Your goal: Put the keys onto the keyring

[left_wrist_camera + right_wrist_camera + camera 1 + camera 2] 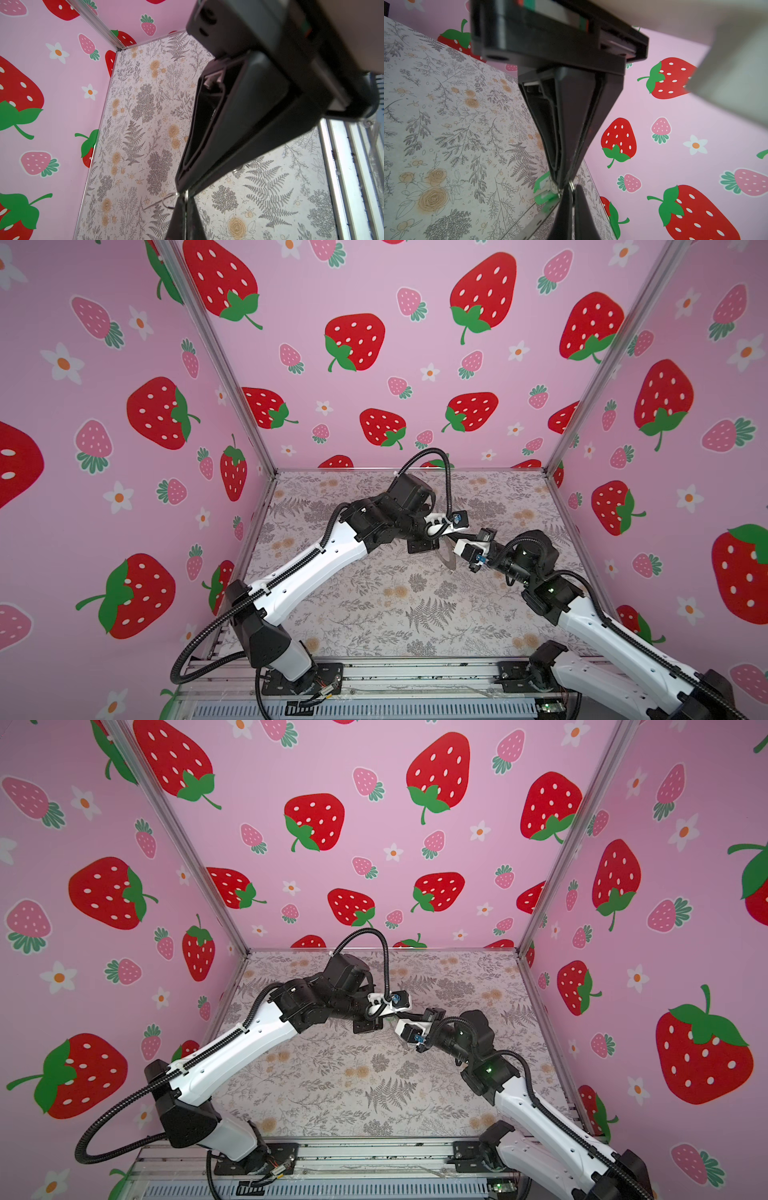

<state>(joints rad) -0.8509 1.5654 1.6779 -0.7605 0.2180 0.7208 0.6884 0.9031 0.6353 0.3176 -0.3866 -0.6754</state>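
Observation:
In a top view my left gripper (pixel 448 537) and right gripper (pixel 456 536) meet tip to tip above the middle of the table. The keyring (pixel 446 559), a thin brownish-grey band, hangs below them. In the left wrist view my left gripper (pixel 186 197) is shut on the keyring's edge (pixel 185 212), and a wire loop (pixel 169 200) sticks out beside it. In the right wrist view my right gripper (pixel 572 193) is shut on a small metal ring (pixel 572 185) of the keys. Their bright-green tag (pixel 545 197) lies beside the keyring's flat strip (pixel 533 224). The metal key itself is hidden.
The floral table (pixel 374 614) is boxed in by pink strawberry walls (pixel 374 364) at the back and on both sides. An aluminium rail (pixel 415 676) with the two arm bases runs along the front edge.

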